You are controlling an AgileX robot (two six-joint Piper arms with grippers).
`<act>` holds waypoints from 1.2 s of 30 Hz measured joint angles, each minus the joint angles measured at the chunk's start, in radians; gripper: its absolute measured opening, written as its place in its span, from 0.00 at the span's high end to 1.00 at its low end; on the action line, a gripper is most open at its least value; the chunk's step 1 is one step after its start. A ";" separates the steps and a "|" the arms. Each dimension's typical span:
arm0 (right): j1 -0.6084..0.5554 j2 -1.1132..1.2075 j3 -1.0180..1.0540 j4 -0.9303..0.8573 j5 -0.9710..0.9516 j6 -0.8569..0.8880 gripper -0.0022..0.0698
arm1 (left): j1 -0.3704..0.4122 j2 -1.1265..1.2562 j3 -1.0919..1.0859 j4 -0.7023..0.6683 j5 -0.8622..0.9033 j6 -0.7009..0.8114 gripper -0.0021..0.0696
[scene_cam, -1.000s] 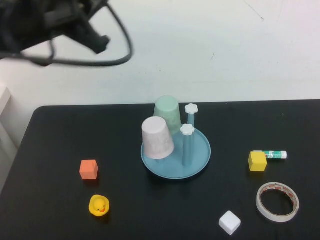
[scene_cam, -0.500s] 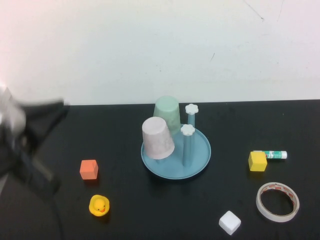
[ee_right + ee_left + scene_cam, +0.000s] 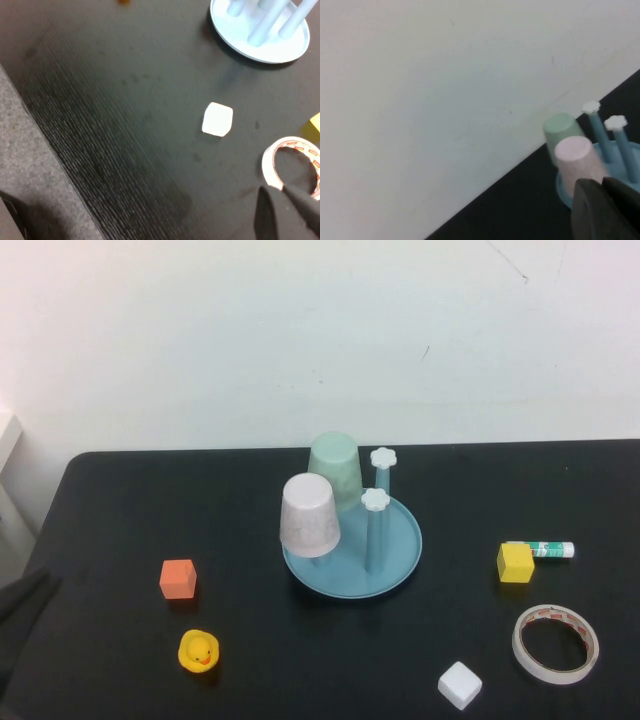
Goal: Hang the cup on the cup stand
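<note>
I see the pale pink tapered plastic cup [image 3: 309,516] inverted on the round light-blue posted cup stand [image 3: 400,545], nearer my left gripper [image 3: 607,210] than right gripper [image 3: 290,210], both apparently clenched empty.

Plain off-white wall [image 3: 320,340] behind, black table [image 3: 120,500] with rounded corner, grey floor [image 3: 30,165] beside it

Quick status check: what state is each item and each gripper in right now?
cup: upside down on the cup stand
mint green cup: upside down on the stand
left gripper: away from the cups
right gripper: pointed towards the tape roll
</note>
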 joint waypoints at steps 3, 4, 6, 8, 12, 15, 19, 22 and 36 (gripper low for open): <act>0.000 0.000 0.000 0.000 0.002 0.000 0.97 | 0.000 -0.060 0.041 0.058 0.001 0.000 0.97; 0.000 0.000 0.000 0.000 0.002 0.000 0.97 | 0.000 -0.078 0.055 0.070 0.013 0.000 0.97; 0.000 0.000 0.000 0.000 0.002 0.000 0.97 | 0.000 -0.102 0.081 0.078 0.028 0.000 0.97; 0.000 -0.001 0.000 0.000 0.002 0.000 0.97 | 0.000 -0.116 0.105 0.082 0.011 -0.002 0.97; 0.000 -0.001 0.000 0.000 0.002 0.000 0.97 | 0.000 -0.123 0.127 0.062 -0.045 -0.012 0.97; 0.000 -0.001 0.000 0.000 0.004 0.000 0.97 | 0.000 -0.134 0.128 0.053 -0.122 0.010 0.97; 0.000 -0.002 0.000 0.000 0.004 0.000 0.97 | 0.010 -0.188 0.128 0.044 -0.213 0.043 0.97; 0.000 -0.002 0.000 0.000 0.004 0.000 0.97 | 0.050 -0.257 0.150 0.040 -0.225 0.057 0.97; 0.000 -0.002 0.000 0.000 0.004 0.000 0.97 | 0.094 -0.383 0.338 -0.090 -0.189 0.057 0.97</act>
